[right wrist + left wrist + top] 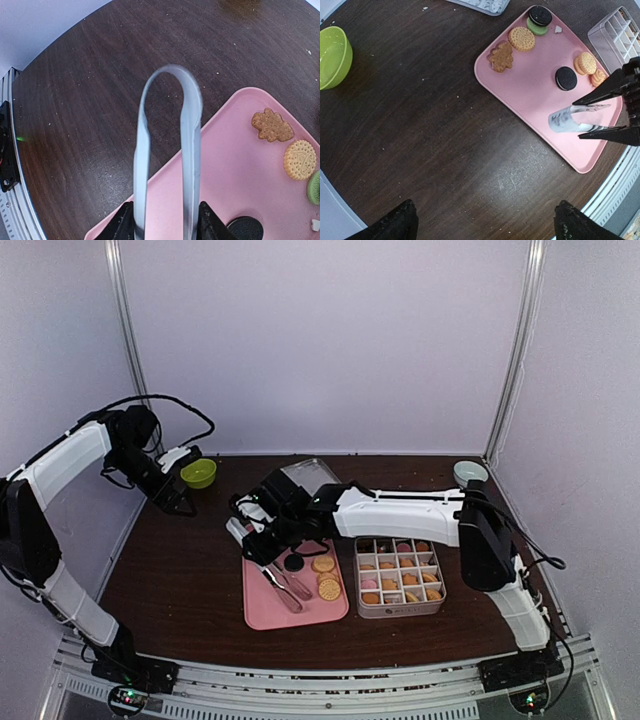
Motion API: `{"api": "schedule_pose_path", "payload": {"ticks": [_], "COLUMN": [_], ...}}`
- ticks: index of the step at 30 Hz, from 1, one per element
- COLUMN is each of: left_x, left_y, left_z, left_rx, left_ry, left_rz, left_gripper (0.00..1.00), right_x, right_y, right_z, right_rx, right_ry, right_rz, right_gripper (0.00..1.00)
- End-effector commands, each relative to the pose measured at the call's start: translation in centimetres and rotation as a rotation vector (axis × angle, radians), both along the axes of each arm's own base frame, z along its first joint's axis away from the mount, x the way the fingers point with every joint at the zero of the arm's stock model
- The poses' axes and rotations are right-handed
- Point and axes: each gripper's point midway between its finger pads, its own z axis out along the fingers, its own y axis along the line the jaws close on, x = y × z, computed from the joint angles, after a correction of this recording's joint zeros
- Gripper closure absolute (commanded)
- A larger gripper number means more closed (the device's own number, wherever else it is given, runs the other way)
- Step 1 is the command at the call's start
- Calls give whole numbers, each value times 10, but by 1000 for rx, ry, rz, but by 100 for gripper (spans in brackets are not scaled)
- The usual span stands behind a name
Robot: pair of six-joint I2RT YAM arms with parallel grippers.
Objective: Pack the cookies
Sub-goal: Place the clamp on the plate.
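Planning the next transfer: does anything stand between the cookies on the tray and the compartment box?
Nothing visible does. The cookies lie on the tray, and the open box stands just beside it. The right gripper holds tongs over the tray.

White-walled robot test booth [320,340]

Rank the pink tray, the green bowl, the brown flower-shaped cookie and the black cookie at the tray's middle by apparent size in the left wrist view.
1. pink tray, by far.
2. green bowl, though the frame edge cuts it off.
3. brown flower-shaped cookie and black cookie: too alike to rank.
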Motion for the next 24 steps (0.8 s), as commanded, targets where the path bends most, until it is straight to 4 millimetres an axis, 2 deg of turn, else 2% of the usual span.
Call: {"api": "schedule_pose_path", "payload": {"ticks": [1, 5, 7, 9, 13, 16, 18, 20, 24], "left_x": [20, 28, 34, 39, 56, 73, 85, 100, 135], "left_y": [2, -1, 0, -2, -8, -18, -29, -42, -73], "left_z": [13, 16, 15, 14, 5, 0, -4, 1, -2], "left_rx": [-4, -18, -14, -18, -12, -4, -4, -18, -76], "left_ry": [-49, -48, -46, -47, -39, -36, -30, -45, -63], "left_rz": [48, 53, 68, 75, 83, 64, 47, 49, 79], "left_gripper": [2, 2, 2, 2, 2, 2, 2, 2, 2], "right_x": [-2, -4, -5, -3, 14, 29, 41, 47, 59], "right_y": [21, 27, 30, 31, 18, -5, -27, -54, -124], "right_z": [5, -6, -5, 3, 31, 59, 76, 95, 126], "right_rx": [73, 93, 118, 161, 217, 259, 270, 293, 308], "right_ry": [14, 46, 65, 89, 79, 49, 21, -9, -122], "right_rz": [15, 20, 22, 14, -32, -76, -122, -170, -338], "right_gripper": [59, 56, 56, 52, 33, 18, 15, 14, 14]}}
